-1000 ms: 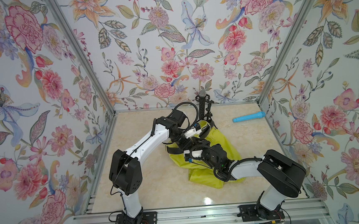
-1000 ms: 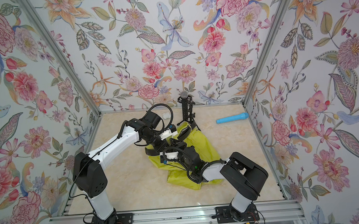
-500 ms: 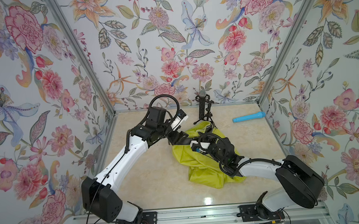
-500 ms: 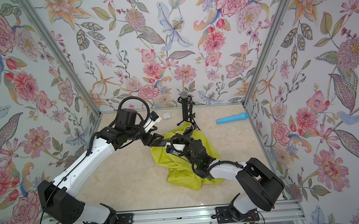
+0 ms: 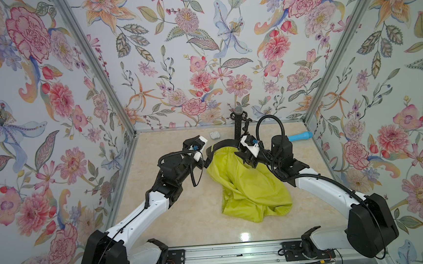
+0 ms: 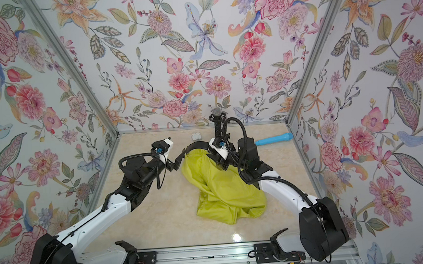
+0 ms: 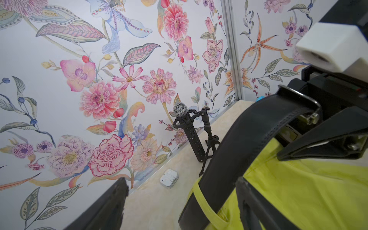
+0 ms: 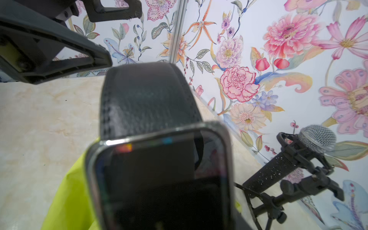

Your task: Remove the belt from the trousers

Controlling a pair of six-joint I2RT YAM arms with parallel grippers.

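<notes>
Left claw (image 6: pixel 177 163): I hold it spread, belt (image 5: pixel 221 144) between the jaws.
Right claw (image 5: pixel 242 153): I pinch belt's buckle (image 8: pixel 139 140) end.
Trousers (image 5: pixel 247 186): looped on belt.

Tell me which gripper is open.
The left gripper: its fingers stand wide apart with the belt between them, while the right gripper is shut on the belt's buckle end.

Floral wallpaper (image 5: pixel 199 49) of pink, orange and blue blooms on a pale ground is covering all three walls in both top views, with silver metal corner posts (image 5: pixel 95 64) slanting down from the upper left and upper right. Below centre, a cream marbled floor (image 5: pixel 199 222) is lying between the walls, and a small white glare (image 5: pixel 245 236) is shining near its bottom edge.
</notes>
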